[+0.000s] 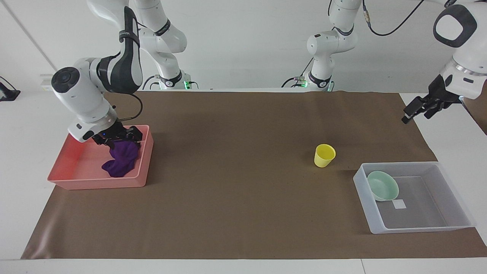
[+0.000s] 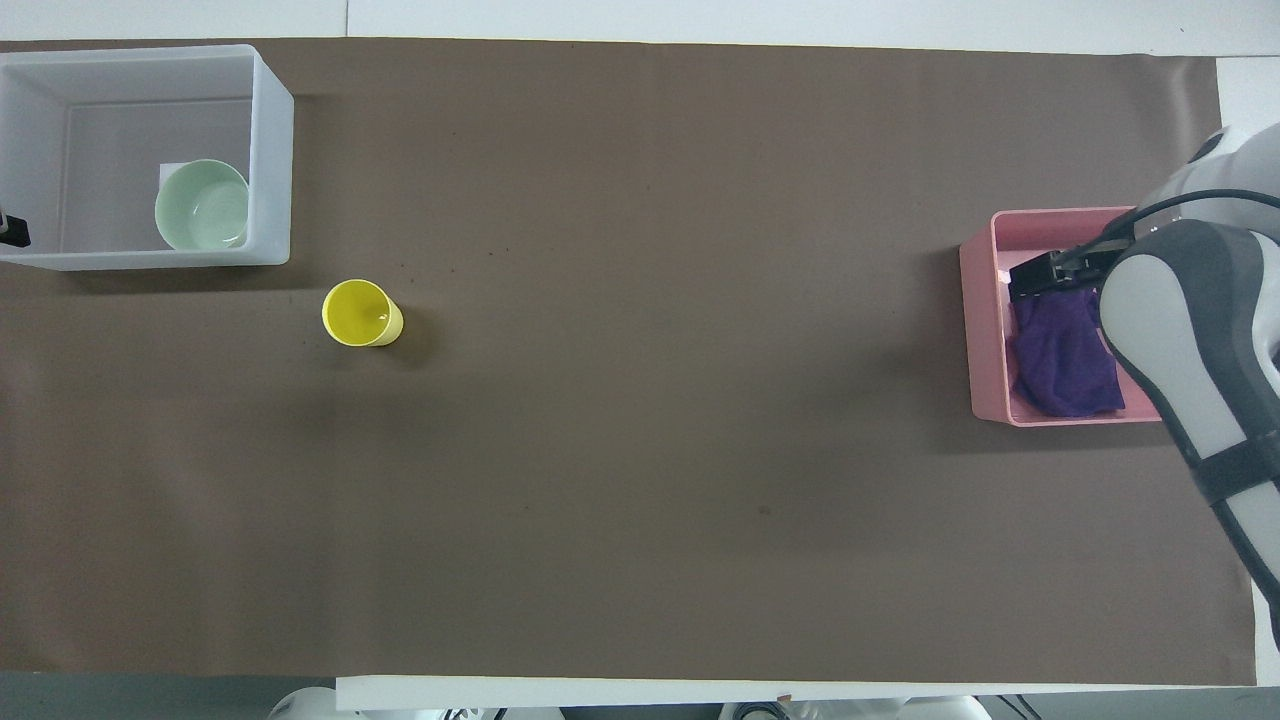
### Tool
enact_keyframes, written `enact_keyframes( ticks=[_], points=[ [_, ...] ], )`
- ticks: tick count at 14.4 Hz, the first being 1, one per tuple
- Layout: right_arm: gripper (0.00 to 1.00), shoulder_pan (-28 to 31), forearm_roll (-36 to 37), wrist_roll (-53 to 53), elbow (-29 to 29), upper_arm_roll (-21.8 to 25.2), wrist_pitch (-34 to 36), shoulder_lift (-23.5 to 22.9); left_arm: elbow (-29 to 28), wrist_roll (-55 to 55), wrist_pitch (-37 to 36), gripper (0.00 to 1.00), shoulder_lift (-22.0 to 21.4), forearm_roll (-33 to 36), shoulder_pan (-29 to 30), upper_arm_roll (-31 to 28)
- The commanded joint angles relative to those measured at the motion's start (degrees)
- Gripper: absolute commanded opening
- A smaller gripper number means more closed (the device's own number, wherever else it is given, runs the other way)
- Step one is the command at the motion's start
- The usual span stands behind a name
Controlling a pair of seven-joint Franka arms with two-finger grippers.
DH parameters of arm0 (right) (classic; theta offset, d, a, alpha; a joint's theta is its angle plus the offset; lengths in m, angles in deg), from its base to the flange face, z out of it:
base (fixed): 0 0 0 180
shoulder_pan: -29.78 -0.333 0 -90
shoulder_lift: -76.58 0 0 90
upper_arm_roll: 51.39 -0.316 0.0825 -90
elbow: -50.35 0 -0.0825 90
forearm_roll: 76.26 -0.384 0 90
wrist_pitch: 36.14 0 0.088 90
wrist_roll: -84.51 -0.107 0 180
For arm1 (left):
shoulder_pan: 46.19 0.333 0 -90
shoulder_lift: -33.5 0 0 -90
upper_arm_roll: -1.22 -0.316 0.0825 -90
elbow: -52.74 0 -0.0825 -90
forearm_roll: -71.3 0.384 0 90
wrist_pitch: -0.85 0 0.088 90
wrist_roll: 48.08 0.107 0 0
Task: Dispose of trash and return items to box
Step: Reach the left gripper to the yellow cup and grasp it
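- Facing view: the right claw (image 1: 121,137) hangs over the pink tray (image 1: 141,167) at the right arm's end of the desk (image 1: 236,182), just above the purple cloth (image 1: 121,161). The cloth lies crumpled in the tray against the wall that faces the middle of the desk. The fingers appear spread with nothing between them; whether the cloth's top fold touches them cannot be told.
- Facing view: the left claw (image 1: 417,109) is raised high over the desk's edge at the left arm's end, holding nothing, its fingers apart. The mint-green bowl (image 1: 383,185) rests in the translucent box (image 1: 452,227), in the corner nearest the yellow cup (image 1: 324,155), which stands upright on the desk near the box.
- Overhead view: the cup (image 2: 361,313) stands just outside the box (image 2: 272,150) and nearer to the robots than the bowl (image 2: 202,205). Only a dark sliver of the left claw (image 2: 14,230) shows at the frame's edge. The right claw (image 2: 1040,274) covers part of the cloth (image 2: 1065,355) in the tray (image 2: 980,330).
- Judgement: the cup remains to be boxed. A light, open cup may tip or skid if a finger strikes its rim on approach; lowered carelessly, it may knock the bowl. A fold snagged on the right claw could drag the cloth back out of the tray.
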Motion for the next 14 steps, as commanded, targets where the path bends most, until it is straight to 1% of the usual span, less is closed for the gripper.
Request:
enact_keyframes(
  ticks=[1, 2, 3, 5, 7, 8, 9, 11, 12, 13, 14],
  points=[
    [1.0, -0.73, -0.67, -2.07, 5.99, -0.04, 5.84, -1.16, -11.09, -7.97, 10.53, 1.0, -4.15, 1.03, -6.47, -0.23],
    [1.0, -0.91, -0.67, -2.25, 8.19, -0.04, 8.04, -1.07, -16.11, -9.56, 15.92, 1.0, -5.39, 1.03, -7.45, -0.15],
    [1.0, -0.91, -0.59, -2.86, 10.73, -0.04, 11.54, -0.64, -19.55, -10.62, 18.84, 1.0, -5.4, 1.03, -9.02, -0.06],
    [1.0, -0.12, 0.29, -1.82, 16.36, -0.04, 21.02, -0.28, -25.71, -12.03, 25.16, 1.0, -4.61, 1.03, -10.53, -0.06],
    [1.0, -0.2, 2.21, -0.06, 20.85, 0.13, 29.03, 0.68, -32.21, -16.06, 34.73, 1.0, -3.03, 1.03, -12.89, 0.03],
    [1.0, -0.12, 3.01, 0.12, 21.39, 0.05, 30.98, 1.82, -34.33, -17.65, 39.48, 1.0, -2.07, 1.03, -14.12, -0.06],
    [1.0, -0.12, 3.02, 0.47, 20.96, 0.13, 32.05, 3.04, -35.31, -18.36, 42.57, 1.0, -0.84, 1.03, -14.48, -0.06],
    [1.0, -0.03, 2.93, 3.54, 19.3, 0.31, 32.32, 5.07, -35.5, -20.64, 45.58, 0.98, 2.32, 1.03, -15.53, 0.03],
    [1.0, -0.12, 2.93, 3.9, 16.85, 0.31, 32.32, 6.82, -35.58, -21.87, 48.2, 0.8, 3.73, 1.03, -16.41, -0.06],
    [1.0, -0.12, 2.93, 3.99, 14.3, 0.31, 31.88, 8.49, -36.19, -21.88, 49.19, 0.4, 4.26, 1.03, -16.51, -0.06],
    [1.0, -0.12, 2.84, 4.25, 12.62, 0.22, 31.88, 9.55, -36.72, -21.54, 49.28, 0.16, 4.18, 1.03, -16.51, -0.14]
  ],
)
